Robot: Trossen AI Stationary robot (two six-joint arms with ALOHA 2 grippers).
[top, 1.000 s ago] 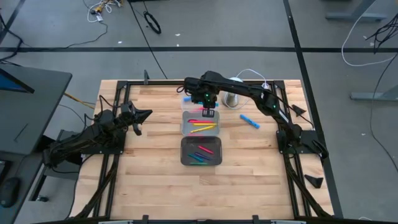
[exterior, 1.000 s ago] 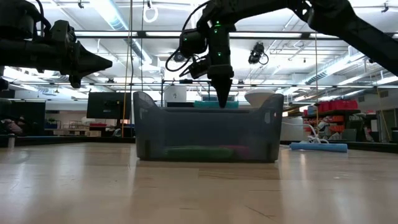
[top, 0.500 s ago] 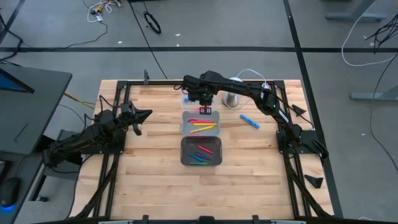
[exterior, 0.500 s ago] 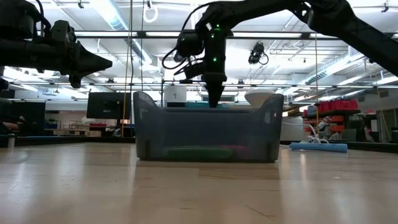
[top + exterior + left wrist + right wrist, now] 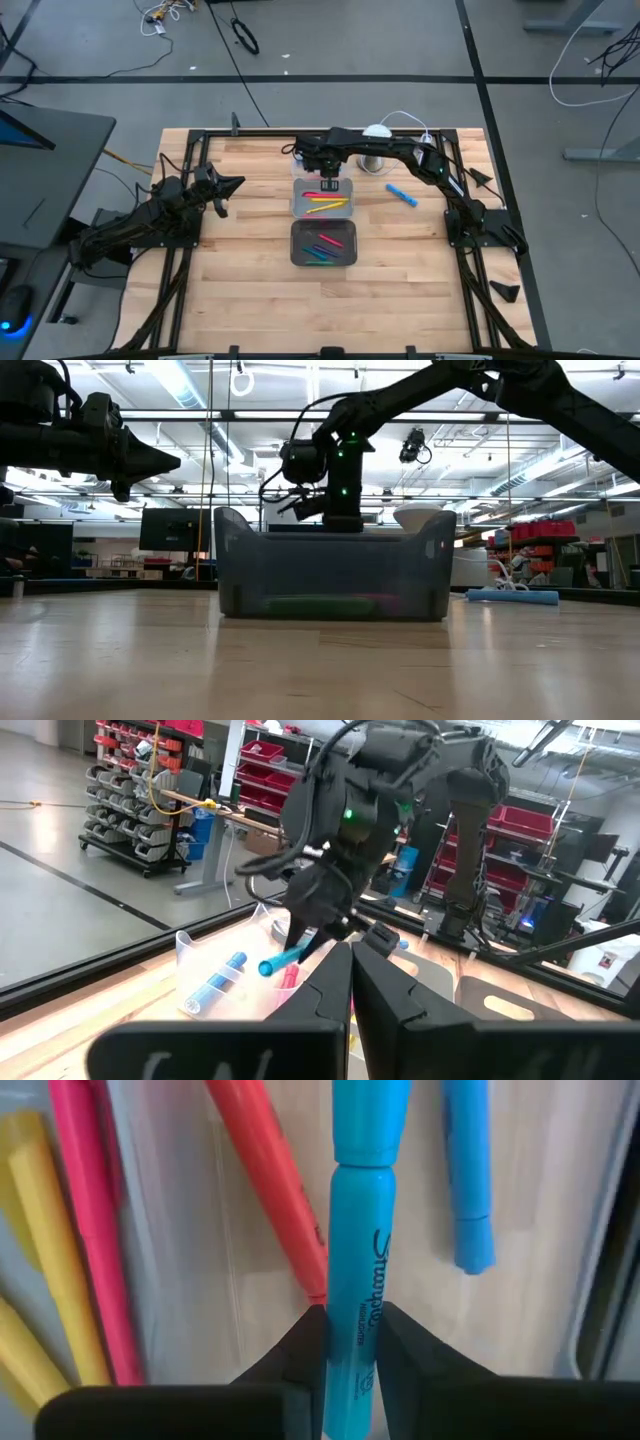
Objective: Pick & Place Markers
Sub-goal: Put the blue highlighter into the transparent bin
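hidden: near tray [image 5: 330, 575] blocks far tray | cut off: blue marker [image 5: 360, 1230] ends

Probably a workshop: parts-bin racks [image 5: 125, 780], concrete floor [image 5: 330, 40].

You're looking at two arms, both dark, near-black, built of slim links with chunkier joint housings. The right arm [image 5: 400, 152] carries small green status lights near its wrist, and thin black cables loop beside the wrist housing. Its base sits on a black bracket. The left arm [image 5: 140, 225] is the same matte black. Each gripper's fingers are black, angular and tapering to blunt tips, with a smooth plastic-looking finish.
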